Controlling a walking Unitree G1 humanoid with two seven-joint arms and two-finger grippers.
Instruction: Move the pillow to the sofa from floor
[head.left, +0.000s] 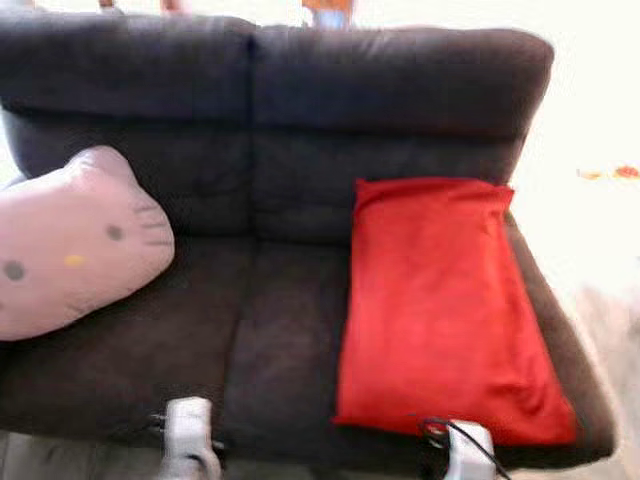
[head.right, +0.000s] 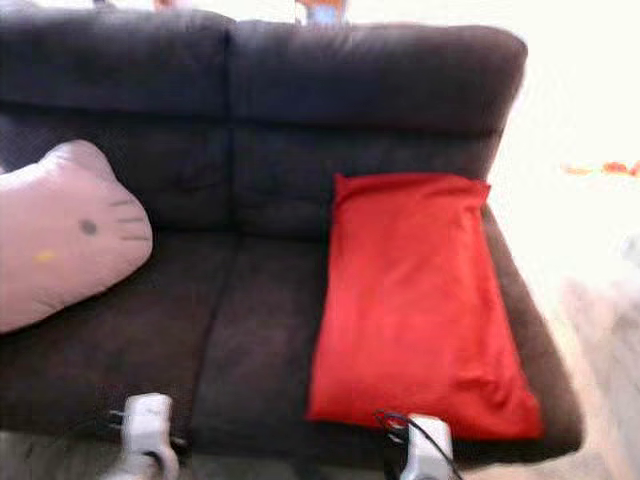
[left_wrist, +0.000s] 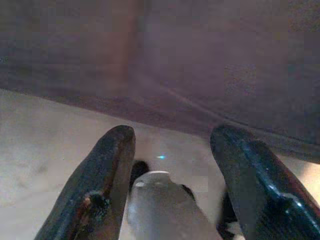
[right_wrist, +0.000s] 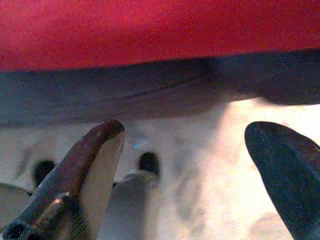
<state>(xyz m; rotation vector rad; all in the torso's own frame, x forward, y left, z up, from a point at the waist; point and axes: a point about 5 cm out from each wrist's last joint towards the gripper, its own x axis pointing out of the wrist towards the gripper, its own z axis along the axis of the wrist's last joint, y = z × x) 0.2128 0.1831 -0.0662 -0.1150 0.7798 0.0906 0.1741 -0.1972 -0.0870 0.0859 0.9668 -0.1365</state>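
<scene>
A red pillow (head.left: 440, 300) lies on the right seat of the dark brown sofa (head.left: 270, 340), its top edge leaning on the backrest. In the right wrist view the red pillow (right_wrist: 150, 30) ends just short of the sofa's front edge above my right gripper (right_wrist: 200, 145), which is open with nothing between its fingers. My left gripper (left_wrist: 172, 145) is open too, low in front of the sofa's base above the pale floor. Both silver wrists show at the bottom of the eye views, the left wrist (head.left: 188, 435) and the right wrist (head.left: 468, 450).
A pink cat-face cushion (head.left: 70, 240) rests against the sofa's backrest on the left. Pale floor (head.left: 600, 290) lies to the right of the sofa, with small orange bits (head.left: 610, 172) on it. The sofa's middle is bare.
</scene>
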